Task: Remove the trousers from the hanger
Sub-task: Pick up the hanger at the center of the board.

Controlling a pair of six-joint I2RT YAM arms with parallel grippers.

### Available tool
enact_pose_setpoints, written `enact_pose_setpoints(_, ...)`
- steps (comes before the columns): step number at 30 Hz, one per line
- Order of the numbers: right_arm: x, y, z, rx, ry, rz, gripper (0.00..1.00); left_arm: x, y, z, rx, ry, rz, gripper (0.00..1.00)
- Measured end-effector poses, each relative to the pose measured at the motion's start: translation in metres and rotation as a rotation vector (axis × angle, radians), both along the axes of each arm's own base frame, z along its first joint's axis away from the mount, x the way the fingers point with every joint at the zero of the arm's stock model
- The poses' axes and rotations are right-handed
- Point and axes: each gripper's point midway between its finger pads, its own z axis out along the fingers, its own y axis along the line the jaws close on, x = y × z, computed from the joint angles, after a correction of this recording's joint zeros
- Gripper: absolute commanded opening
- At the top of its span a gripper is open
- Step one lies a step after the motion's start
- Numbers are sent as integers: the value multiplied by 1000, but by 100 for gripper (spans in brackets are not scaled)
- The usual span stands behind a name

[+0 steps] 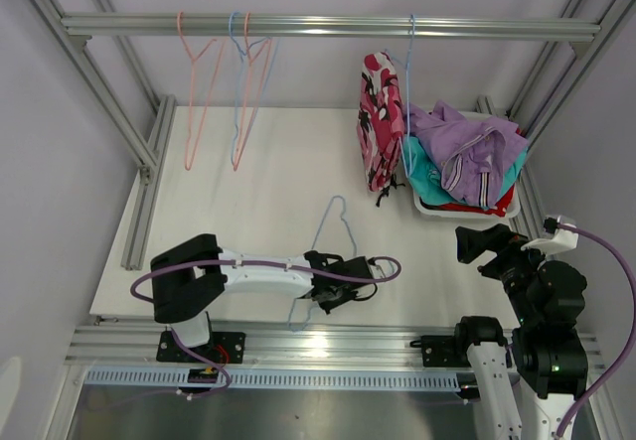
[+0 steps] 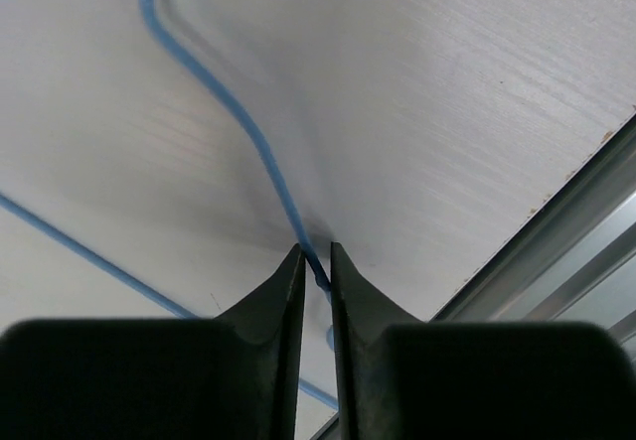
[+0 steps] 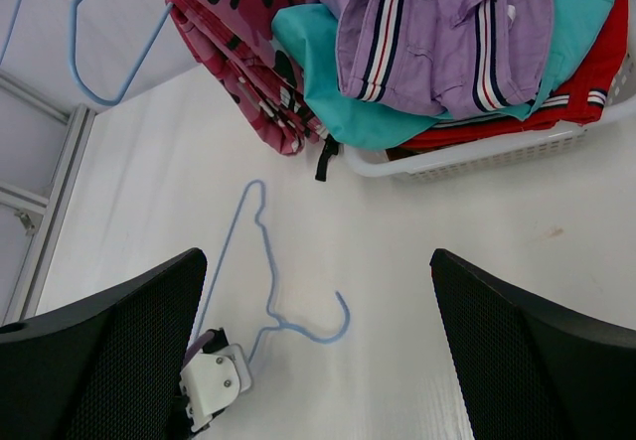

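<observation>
The pink camouflage trousers [image 1: 378,132] hang folded over a blue hanger [image 1: 408,82] on the rail; they also show in the right wrist view [image 3: 234,48]. The lilac [image 1: 472,147], teal [image 1: 425,172] and red [image 1: 482,207] trousers are piled in a white basket [image 1: 437,210]. No mustard-brown pair shows. A bare blue wire hanger [image 1: 336,229] lies on the table. My left gripper [image 1: 333,293] is shut on its wire [image 2: 263,157] near the front edge. My right gripper [image 1: 485,246] is open and empty, raised in front of the basket.
Three empty hangers, two pink [image 1: 199,82] [image 1: 260,73] and one blue [image 1: 238,82], hang from the rail [image 1: 328,27] at the back left. Aluminium frame posts stand at both sides, and a metal rail [image 2: 576,231] runs along the table's front edge.
</observation>
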Motion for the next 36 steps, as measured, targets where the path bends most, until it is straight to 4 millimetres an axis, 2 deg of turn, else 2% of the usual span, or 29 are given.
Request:
enact_pose_setpoints(2, 0, 0, 0, 0, 0, 0, 99, 2, 1, 0, 4, -9, 9, 12)
enact_pose_setpoints(5, 0, 0, 0, 0, 0, 0, 100, 3, 2, -1, 8, -15, 14, 1)
enact_pose_setpoints(14, 0, -1, 0, -1, 0, -3, 99, 4, 5, 0, 20, -25, 38, 1)
enact_pose_setpoints(19, 0, -2, 0, -3, 0, -8, 99, -1, 14, 6, 32, -4, 59, 1)
enact_pose_setpoints(24, 0, -3, 0, 3, 1, -19, 99, -11, 12, 40, -70, 28, 85, 1)
enact_pose_setpoints(27, 1, -4, 0, 6, 1, -24, 99, -16, 8, 67, -165, 37, 98, 1)
enact_pose_setpoints(36, 0, -1, 0, 10, 2, -9, 100, -20, 12, 162, -486, 5, 181, 0)
